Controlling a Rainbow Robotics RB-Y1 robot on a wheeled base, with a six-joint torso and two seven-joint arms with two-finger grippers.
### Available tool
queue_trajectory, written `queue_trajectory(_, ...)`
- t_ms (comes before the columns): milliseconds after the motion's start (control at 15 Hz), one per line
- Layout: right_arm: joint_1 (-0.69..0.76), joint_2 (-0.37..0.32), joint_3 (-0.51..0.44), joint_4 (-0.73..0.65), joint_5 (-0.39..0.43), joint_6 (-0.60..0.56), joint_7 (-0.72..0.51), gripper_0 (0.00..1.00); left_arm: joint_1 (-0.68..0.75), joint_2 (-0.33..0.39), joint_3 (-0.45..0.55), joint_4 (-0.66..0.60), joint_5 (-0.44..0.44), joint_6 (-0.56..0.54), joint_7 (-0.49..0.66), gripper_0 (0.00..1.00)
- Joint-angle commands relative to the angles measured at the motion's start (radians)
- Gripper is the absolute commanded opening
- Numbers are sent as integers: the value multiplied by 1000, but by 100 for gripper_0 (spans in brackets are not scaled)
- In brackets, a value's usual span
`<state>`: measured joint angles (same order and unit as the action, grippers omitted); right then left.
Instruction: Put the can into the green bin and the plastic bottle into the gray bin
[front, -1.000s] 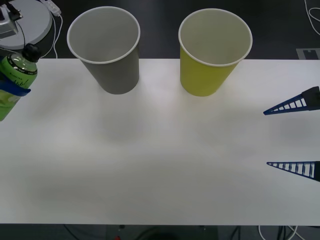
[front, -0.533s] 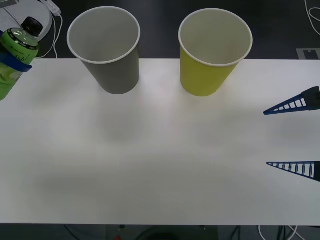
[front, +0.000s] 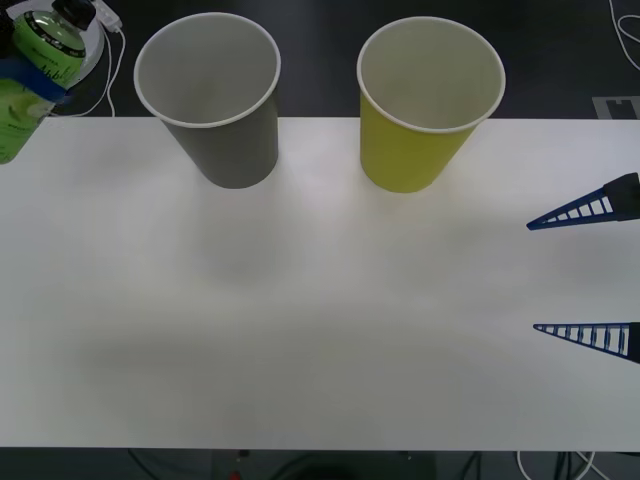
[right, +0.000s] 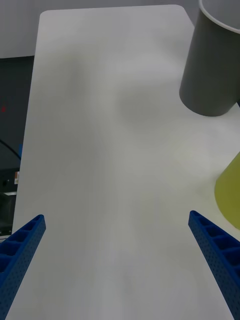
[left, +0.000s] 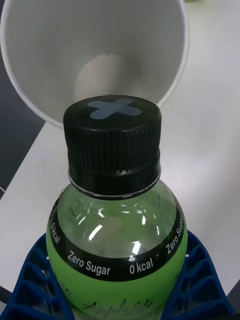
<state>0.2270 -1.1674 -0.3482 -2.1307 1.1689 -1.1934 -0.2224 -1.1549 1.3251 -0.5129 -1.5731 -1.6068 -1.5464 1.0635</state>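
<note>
One bottle (front: 35, 70) is clamped in the left end effector (front: 30, 85), up by the worktop's (front: 320, 300) far-left corner, so next it needs carrying over the gray bin (front: 210, 90); right end effector (front: 590, 270) waits spread apart.

White table (front: 320, 320), plain matte top with rounded corners: lies under the jaws of the right gripper (front: 531, 277) and spreads well ahead of them. Round gray base (front: 88, 48): off the table's far edge, just beyond the jaws of the left gripper (front: 25, 85). White cable (front: 118, 62): runs beside that base, near the same jaws. Dark floor (front: 320, 70): past the table's far edge, well apart from both pairs of jaws. Gray floor marking (front: 617, 106): beyond the right jaws. Loose white cables (front: 560, 465): on the floor behind the right jaws.
</note>
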Motion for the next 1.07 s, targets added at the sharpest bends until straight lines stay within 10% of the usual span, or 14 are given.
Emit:
queue_trajectory(67,0,0,0,0,0,0,0,100,-108,-23,-95,54,-2,0,10,0)
queue_trajectory(1067,0,0,0,0,0,0,0,100,-347,-261,-184,327,-33,92,85,0)
